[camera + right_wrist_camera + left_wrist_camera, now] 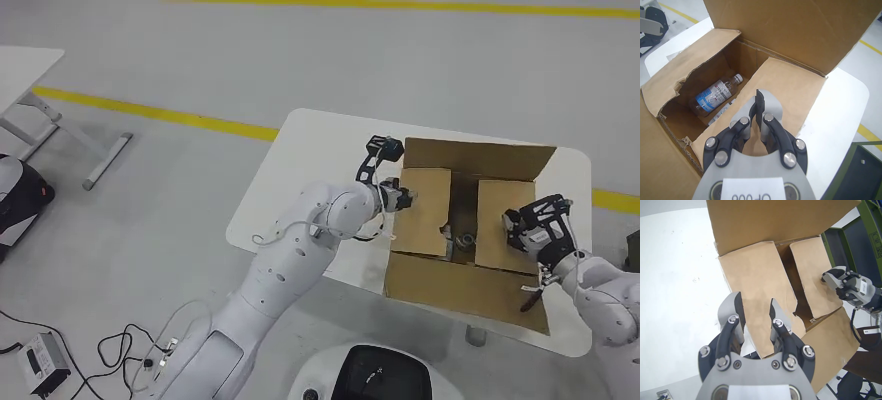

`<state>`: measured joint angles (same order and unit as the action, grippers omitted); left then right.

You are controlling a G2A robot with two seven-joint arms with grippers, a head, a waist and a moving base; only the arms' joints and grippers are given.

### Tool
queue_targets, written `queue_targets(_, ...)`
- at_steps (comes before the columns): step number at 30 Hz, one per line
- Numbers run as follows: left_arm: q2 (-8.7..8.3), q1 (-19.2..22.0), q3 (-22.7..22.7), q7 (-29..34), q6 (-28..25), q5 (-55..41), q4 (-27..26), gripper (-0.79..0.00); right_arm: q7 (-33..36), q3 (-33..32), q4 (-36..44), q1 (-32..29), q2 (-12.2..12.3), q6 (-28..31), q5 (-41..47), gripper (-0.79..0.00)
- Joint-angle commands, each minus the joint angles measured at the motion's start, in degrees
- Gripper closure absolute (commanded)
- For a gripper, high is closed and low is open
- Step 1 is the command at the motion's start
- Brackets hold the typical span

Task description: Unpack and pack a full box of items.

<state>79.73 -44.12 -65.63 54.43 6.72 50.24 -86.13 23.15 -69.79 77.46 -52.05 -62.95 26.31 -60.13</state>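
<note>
Box (pixel 465 290) mouth half-covered (narrow gap) | left tool (pixel 755 298) spread astride flap (pixel 757 275) edge | right tool (pixel 758 97) closed, empty

The left arm (pixel 330 215) is bent at the elbow, forearm extended forward. The left gripper (pixel 755 299) has both fingers spread wide apart. The right gripper (pixel 758 100) has its fingertips pressed together, facing the left gripper.

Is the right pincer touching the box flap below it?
Touching. The left wrist view shows the tip of the shut right pincer resting on the flap, with no gap between them.
</note>
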Motion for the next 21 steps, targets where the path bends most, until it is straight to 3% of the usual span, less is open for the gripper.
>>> queue_targets(1, -0.08, -0.15, -0.38, 0.54, -0.11, -0.56, -0.47, -0.785, -0.25, 0.24, -0.15, 0.4, -0.1, -0.28, 0.0, 0.0)
queue_targets(10, -0.08, -0.15, -0.38, 0.54, -0.11, -0.56, -0.47, -0.785, -11.65, -6.49, 7.42, -3.25, 0.74, -0.56, 1.05, 0.0)
queue_targets(13, -0.3, -0.96, 0.15, -1.44, -2.66, 1.57, -2.12, -0.785, -13.83, -9.46, 10.66, -5.53, 1.26, 0.59, 1.09, 0.0)
queue_targets(16, -0.86, -1.81, -0.5, -0.93, -8.11, 2.47, -4.34, -0.785, -15.58, -11.94, 13.04, -7.66, 1.63, 1.54, 1.58, 0.0)
queue_targets(21, -2.92, -5.87, -4.93, 2.77, -24.45, 2.9, -9.65, -0.785, -16.05, -14.46, 14.87, -10.17, 2.09, 2.81, 1.35, 0.0)
